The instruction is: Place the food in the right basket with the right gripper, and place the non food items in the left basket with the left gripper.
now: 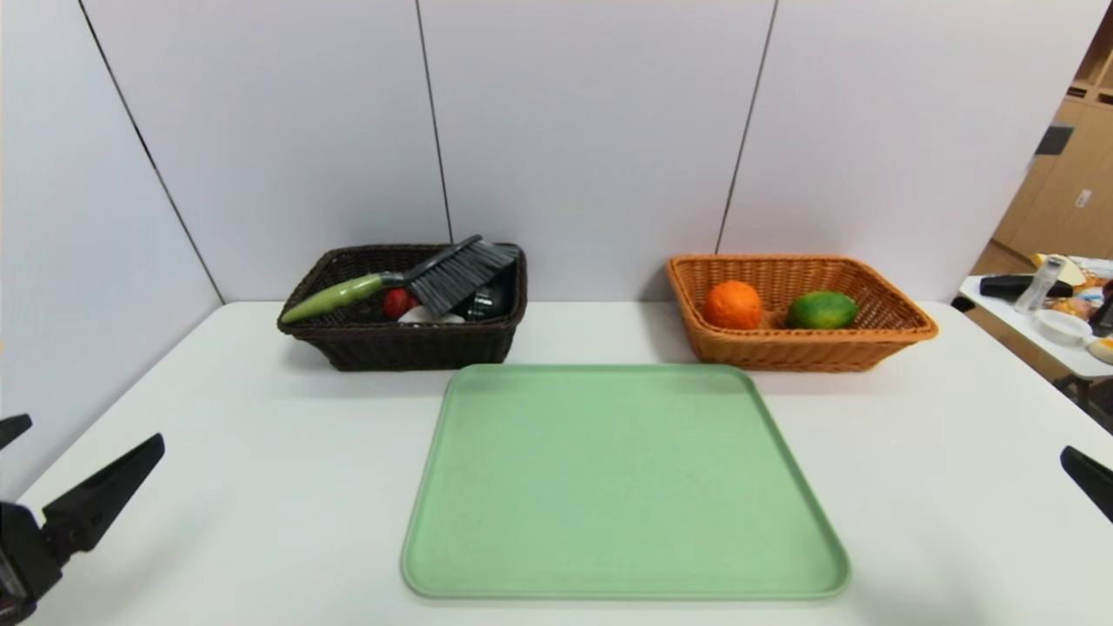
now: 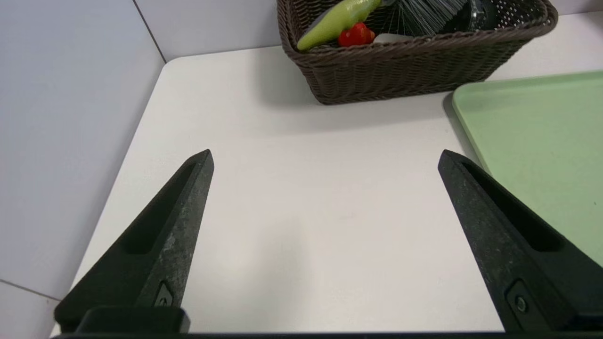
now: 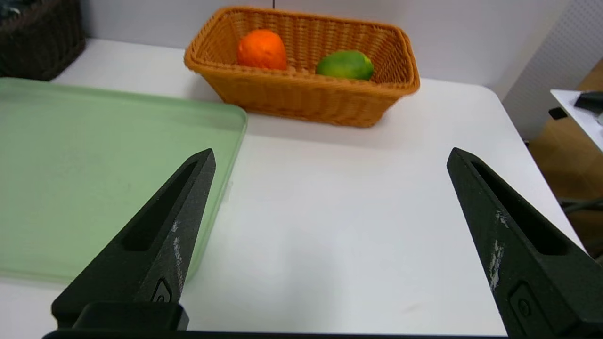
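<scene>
Nearest the camera, at the near left edge of the table, the left gripper hangs with its jaws spread wide and nothing between them; at the near right edge the right gripper does the same, only one fingertip of it showing in the head view. Between the two, the green tray lies bare. Beyond its far left corner stands the left basket, holding the brush, whose long axis runs left to right across the rim, handle to the left, with the red toy, the white bar and the glass cup beneath it. Beyond the far right corner stands the right basket, holding the orange and, to its right, the green fruit. Each basket lies straight ahead of its own arm, well apart from it. Judged from this layout, nothing is left to sort.
</scene>
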Motion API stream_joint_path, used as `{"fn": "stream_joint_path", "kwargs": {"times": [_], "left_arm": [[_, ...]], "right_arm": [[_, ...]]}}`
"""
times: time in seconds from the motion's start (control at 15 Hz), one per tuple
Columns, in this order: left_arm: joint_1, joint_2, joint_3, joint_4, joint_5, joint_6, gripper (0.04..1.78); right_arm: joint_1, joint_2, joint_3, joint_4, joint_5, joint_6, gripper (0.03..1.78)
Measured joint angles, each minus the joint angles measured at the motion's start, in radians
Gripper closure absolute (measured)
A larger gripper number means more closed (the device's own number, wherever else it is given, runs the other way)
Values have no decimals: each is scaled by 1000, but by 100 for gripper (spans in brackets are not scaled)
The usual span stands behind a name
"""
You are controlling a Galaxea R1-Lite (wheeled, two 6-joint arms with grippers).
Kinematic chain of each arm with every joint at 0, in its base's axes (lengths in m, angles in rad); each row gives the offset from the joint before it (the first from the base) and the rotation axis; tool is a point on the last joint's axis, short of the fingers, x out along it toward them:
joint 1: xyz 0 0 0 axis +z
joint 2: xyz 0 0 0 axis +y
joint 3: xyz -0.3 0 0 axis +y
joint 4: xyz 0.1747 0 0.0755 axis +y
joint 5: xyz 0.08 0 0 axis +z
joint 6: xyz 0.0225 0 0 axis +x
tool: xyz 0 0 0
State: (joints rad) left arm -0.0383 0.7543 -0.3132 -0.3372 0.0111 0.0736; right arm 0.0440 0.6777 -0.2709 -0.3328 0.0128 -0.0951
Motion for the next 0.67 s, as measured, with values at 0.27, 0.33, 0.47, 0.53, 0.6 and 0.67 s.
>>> {"fn": "stream_joint_path", "kwargs": {"times": [0.27, 0.33, 0.47, 0.53, 0.6, 0.67], "left_arm": [[34, -155, 173, -58, -68, -26, 13], [37, -187, 193, -60, -71, -49, 13], [47, -235, 215, -61, -72, -73, 13], [49, -256, 223, -61, -72, -74, 13], [52, -281, 233, -59, -75, -74, 13], [57, -312, 244, -58, -80, -76, 13]], "right_arm": [[-37, -132, 114, 11, 22, 2, 12], [-39, -169, 137, 12, 26, 2, 12], [-41, -241, 170, 28, 35, 2, 12], [-40, -278, 175, 54, 41, 1, 12], [-38, -317, 177, 87, 44, 0, 12], [-36, -362, 176, 134, 46, 0, 12]]}}
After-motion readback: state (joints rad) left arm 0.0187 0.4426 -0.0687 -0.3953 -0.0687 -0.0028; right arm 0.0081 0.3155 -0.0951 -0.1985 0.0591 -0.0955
